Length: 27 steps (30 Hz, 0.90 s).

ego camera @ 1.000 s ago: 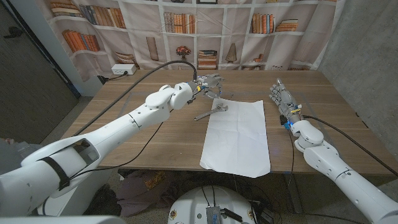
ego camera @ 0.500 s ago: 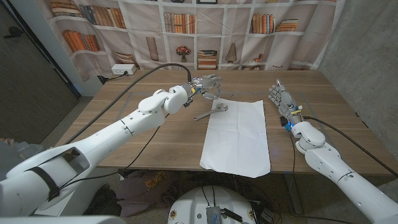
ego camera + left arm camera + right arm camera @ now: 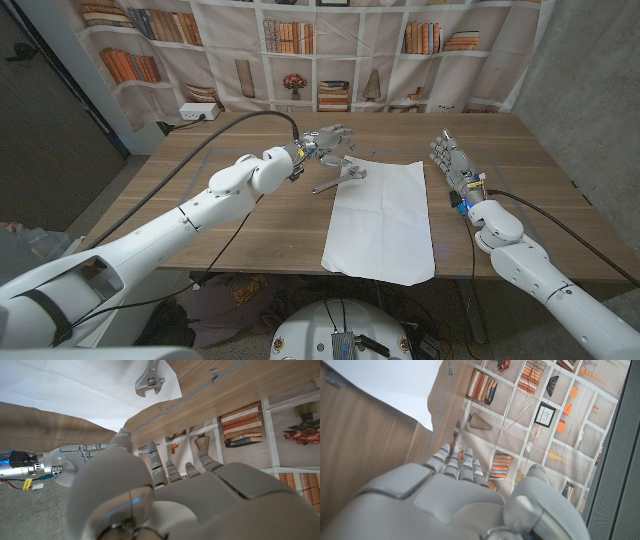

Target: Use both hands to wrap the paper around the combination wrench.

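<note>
Across the wooden table [image 3: 250, 215] a white sheet of paper [image 3: 382, 215] lies flat, its far corner showing just ahead of the left hand's fingertips [image 3: 150, 447] in the left wrist view and its far edge ahead of the right hand's fingertips [image 3: 452, 457] in the right wrist view. Beyond the table's far edge hangs a printed bookshelf backdrop [image 3: 300, 50]. From the bottom corners of the head view come the two white arms. At the far left corner of the sheet the left hand [image 3: 328, 140] hovers, its fingers apart and holding nothing, its fingertips just beside the wrench. Off the sheet's right edge the right hand [image 3: 450, 160] stands with its fingers straight, reaching away from the robot, apart and empty, near the paper but not touching it. Just under and beside the left fingertips the combination wrench [image 3: 342, 179] lies at a slant, its head [image 3: 150, 382] resting on the paper's far left corner and its handle out on bare wood.
</note>
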Each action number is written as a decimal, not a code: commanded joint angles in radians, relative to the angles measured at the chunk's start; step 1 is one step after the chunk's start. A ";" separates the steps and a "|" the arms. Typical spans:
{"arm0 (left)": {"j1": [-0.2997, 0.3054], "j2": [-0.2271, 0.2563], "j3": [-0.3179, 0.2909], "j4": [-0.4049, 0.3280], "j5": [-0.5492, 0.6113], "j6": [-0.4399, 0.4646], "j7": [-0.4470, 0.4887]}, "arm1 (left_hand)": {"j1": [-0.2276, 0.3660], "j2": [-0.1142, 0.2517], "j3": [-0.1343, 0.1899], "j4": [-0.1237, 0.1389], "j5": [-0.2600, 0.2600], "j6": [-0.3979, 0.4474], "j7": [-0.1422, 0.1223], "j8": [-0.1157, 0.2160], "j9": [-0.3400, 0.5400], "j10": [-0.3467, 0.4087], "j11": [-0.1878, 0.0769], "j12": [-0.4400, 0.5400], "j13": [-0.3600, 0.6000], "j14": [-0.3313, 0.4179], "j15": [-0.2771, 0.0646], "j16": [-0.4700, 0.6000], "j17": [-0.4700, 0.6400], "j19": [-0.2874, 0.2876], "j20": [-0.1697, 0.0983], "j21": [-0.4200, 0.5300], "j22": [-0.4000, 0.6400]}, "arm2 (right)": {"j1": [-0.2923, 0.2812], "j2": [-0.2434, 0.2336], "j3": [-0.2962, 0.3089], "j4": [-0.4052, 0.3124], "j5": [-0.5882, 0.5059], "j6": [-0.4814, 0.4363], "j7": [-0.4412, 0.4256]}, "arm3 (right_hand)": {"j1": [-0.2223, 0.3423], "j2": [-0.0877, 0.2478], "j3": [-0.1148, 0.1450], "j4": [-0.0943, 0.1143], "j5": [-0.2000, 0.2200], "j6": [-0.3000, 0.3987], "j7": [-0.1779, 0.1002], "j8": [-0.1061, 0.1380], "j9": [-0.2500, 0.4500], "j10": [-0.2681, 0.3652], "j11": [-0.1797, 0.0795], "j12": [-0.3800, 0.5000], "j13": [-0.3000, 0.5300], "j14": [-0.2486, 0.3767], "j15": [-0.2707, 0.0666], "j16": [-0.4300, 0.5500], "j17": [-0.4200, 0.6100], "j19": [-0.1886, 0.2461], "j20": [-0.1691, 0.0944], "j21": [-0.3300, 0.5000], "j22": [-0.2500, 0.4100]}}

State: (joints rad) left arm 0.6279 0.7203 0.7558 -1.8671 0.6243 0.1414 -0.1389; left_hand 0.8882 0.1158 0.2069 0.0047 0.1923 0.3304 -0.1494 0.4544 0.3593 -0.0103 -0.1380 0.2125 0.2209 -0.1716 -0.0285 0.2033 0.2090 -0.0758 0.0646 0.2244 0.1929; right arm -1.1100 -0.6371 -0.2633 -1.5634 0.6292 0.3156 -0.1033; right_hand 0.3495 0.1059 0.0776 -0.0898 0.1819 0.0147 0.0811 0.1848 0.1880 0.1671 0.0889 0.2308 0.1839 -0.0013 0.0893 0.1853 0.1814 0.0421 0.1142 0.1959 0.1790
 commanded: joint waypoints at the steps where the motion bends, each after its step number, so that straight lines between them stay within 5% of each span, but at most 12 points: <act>1: 0.089 0.040 -0.050 -0.064 -0.059 -0.029 0.033 | -0.013 -0.006 -0.006 0.005 0.002 -0.024 -0.006 -0.017 -0.005 -0.013 -0.003 0.002 0.002 -0.030 0.003 -0.004 0.002 -0.010 -0.002 -0.003 0.002 | -0.063 -0.020 0.016 -0.047 -0.026 0.039 -0.013 | 0.008 0.005 0.005 -0.008 0.002 0.002 -0.005 0.005 0.003 0.023 -0.006 0.008 0.005 0.005 0.000 0.005 0.002 0.003 0.006 0.001 0.002; 15: 0.185 0.080 -0.098 -0.111 -0.107 -0.053 0.086 | -0.036 -0.021 -0.022 0.013 0.003 -0.067 -0.011 -0.047 -0.019 -0.018 -0.008 0.004 0.003 -0.034 0.001 -0.004 0.001 -0.016 -0.002 -0.005 0.002 | -0.084 -0.046 0.022 -0.062 -0.047 0.058 0.013 | 0.027 0.009 0.015 -0.020 0.006 0.014 -0.010 0.013 0.003 0.030 -0.021 0.009 0.006 0.006 -0.004 0.004 0.001 0.005 0.004 0.001 0.001; 27: 0.260 0.104 -0.148 -0.143 -0.162 -0.089 0.147 | -0.054 -0.033 -0.036 0.020 0.004 -0.082 -0.015 -0.060 -0.027 -0.017 -0.011 0.007 0.003 -0.034 -0.004 -0.003 0.001 -0.015 -0.006 -0.004 0.002 | -0.129 -0.069 0.036 -0.075 -0.086 0.108 0.020 | 0.066 0.013 0.034 -0.043 0.011 0.037 -0.034 0.022 0.003 0.050 -0.072 0.015 0.007 0.003 -0.018 0.001 0.000 0.004 0.001 0.000 0.001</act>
State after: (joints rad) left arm 0.8210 0.8010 0.6482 -1.9790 0.5065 0.0823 -0.0430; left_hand 0.8405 0.0811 0.1752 0.0220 0.1923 0.2548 -0.1676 0.3987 0.3329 -0.0259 -0.1430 0.2125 0.2208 -0.1716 -0.0285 0.1993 0.2091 -0.0865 0.0643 0.2203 0.1928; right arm -1.2000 -0.6853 -0.2394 -1.6262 0.5744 0.3843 -0.0906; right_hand 0.4020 0.1181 0.1107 -0.1229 0.1819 0.0464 0.0499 0.1967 0.1880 0.2134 0.0312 0.2386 0.1887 0.0043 0.0761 0.1852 0.1816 0.0422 0.1142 0.1959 0.1767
